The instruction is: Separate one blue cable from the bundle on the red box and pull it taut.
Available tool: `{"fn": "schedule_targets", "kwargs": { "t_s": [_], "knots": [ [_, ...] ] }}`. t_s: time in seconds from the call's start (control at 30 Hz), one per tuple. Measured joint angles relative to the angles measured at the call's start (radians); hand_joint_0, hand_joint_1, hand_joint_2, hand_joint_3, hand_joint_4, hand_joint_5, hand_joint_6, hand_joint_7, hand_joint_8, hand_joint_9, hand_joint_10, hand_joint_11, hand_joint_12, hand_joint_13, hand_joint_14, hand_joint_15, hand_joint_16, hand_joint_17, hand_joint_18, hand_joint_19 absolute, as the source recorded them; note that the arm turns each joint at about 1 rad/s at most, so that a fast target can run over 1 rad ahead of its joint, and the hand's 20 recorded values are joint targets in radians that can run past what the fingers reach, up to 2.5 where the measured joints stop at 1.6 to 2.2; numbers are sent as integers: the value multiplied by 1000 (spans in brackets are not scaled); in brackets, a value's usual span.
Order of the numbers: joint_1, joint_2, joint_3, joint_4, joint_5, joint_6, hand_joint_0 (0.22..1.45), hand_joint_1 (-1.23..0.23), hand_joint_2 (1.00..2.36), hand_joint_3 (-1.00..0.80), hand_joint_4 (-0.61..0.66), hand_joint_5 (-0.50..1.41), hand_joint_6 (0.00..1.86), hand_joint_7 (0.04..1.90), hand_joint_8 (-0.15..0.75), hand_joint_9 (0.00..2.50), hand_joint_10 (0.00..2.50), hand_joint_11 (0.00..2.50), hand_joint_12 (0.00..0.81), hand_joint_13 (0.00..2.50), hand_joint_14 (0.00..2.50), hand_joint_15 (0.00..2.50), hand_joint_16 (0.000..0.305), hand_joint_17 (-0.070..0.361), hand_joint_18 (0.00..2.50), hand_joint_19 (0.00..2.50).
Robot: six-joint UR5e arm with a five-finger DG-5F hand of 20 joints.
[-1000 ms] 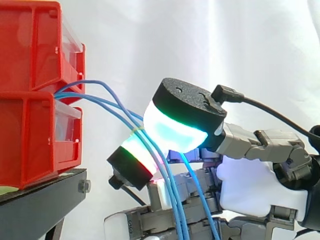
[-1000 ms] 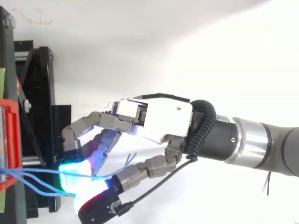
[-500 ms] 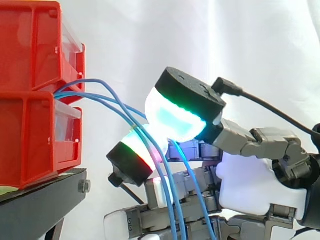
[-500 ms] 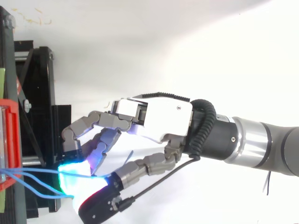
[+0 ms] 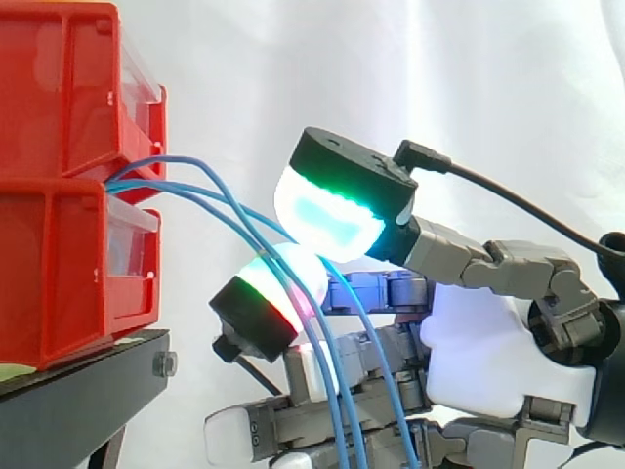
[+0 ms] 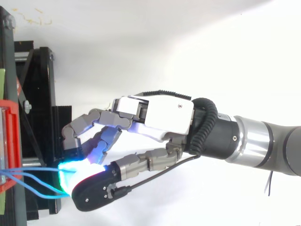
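Three thin blue cables (image 5: 210, 200) come out between the two stacked red bins (image 5: 68, 264) and arc down to the right into my hand (image 5: 479, 342). The hand's fingers are curled. Its thumb pad (image 5: 327, 215) glows cyan and green and sits just above a fingertip pad (image 5: 278, 288) glowing green and red. One cable runs down between these pads; the other two cross in front of the lower pad. From above, the cables (image 6: 33, 176) lead from the red bin's edge (image 6: 9, 141) to the glowing fingertips (image 6: 70, 172), with the thumb lying across them under the palm (image 6: 155, 113).
The bins stand on a black stand (image 5: 78, 391), whose frame (image 6: 35, 94) lies left of the hand in the top view. A white curtain hangs behind. The arm's wrist (image 6: 244, 143) comes in from the right.
The thumb has swung up and toward the bins, and from above it now lies over the fingertip pads. The cables have barely shifted.
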Motion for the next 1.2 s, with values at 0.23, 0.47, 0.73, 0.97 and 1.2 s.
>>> {"fn": "schedule_targets", "kwargs": {
  "t_s": [0.23, 0.47, 0.73, 0.97, 1.2],
  "knots": [
    [0, 0, 0, 0, -1, -2, 569, -770, 1015, -266, 203, -163, 884, 1186, 398, 1105, 16, 662, 433, 826, 11, 351, 50, 112, 846, 454],
    [-2, 0, 0, -2, -2, -3, 489, -525, 1000, -500, 202, -156, 859, 1117, 414, 1117, 16, 625, 463, 832, 12, 341, 56, 127, 876, 445],
    [-3, 24, 0, -88, 2, -39, 563, -537, 1013, -279, 194, -150, 840, 1180, 405, 1111, 15, 612, 451, 820, 10, 344, 54, 121, 837, 467],
    [-4, 52, 0, -158, 2, -53, 562, -669, 1010, -185, 235, -161, 870, 1142, 444, 1124, 15, 628, 488, 852, 9, 343, 61, 138, 908, 421],
    [-2, 66, 0, -185, 11, -59, 588, -764, 1014, -90, 184, -167, 893, 1169, 427, 1106, 14, 672, 475, 850, 10, 342, 59, 132, 897, 411]
  ]
}}
